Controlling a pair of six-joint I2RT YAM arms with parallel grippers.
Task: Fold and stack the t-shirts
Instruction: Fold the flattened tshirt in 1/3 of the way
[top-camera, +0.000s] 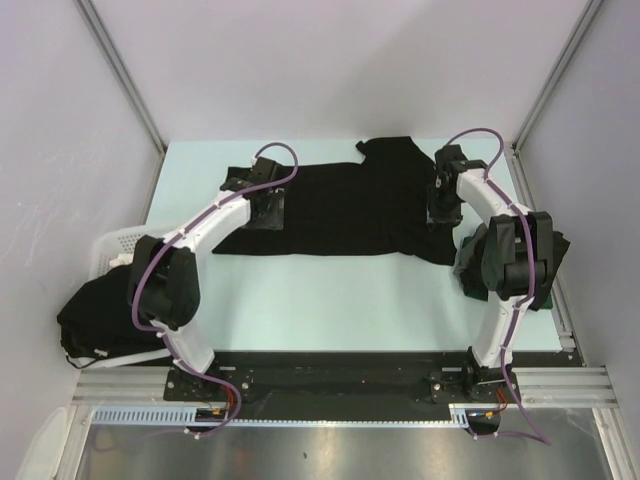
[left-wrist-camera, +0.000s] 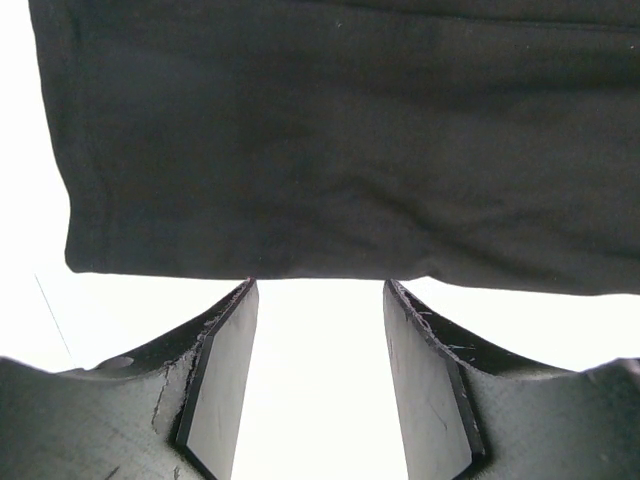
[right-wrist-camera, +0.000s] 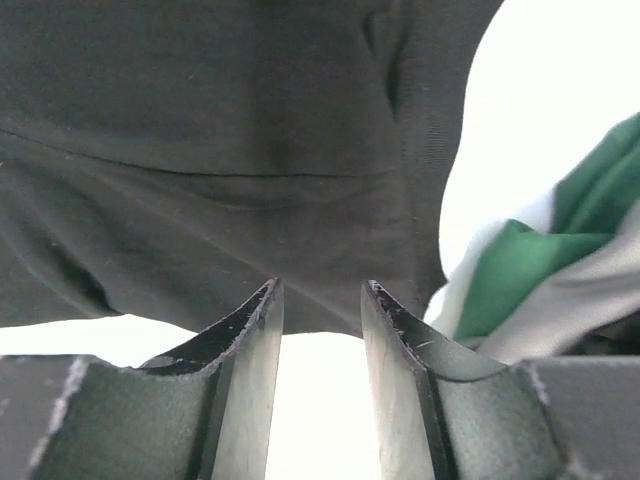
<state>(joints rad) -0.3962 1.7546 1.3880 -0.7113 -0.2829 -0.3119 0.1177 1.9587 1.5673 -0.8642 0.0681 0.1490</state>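
One black t-shirt (top-camera: 345, 205) lies spread flat across the middle of the table, a sleeve pointing to the far side. My left gripper (top-camera: 268, 212) hovers over its left part. In the left wrist view the left gripper (left-wrist-camera: 320, 285) is open and empty, with the t-shirt's (left-wrist-camera: 340, 140) hem just past the fingertips. My right gripper (top-camera: 441, 214) is over the shirt's right end. Seen from the right wrist, this gripper (right-wrist-camera: 320, 285) is open too, with the t-shirt's (right-wrist-camera: 220, 130) wrinkled cloth beyond its tips and nothing between the fingers. More black t-shirts (top-camera: 95, 318) are heaped at the left.
A white slotted basket (top-camera: 112, 245) stands at the table's left edge beside the black heap. A bundle of dark and green cloth (top-camera: 470, 258) lies at the right, behind the right arm; green and white cloth (right-wrist-camera: 540, 270) shows in the right wrist view. Grey walls surround the table.
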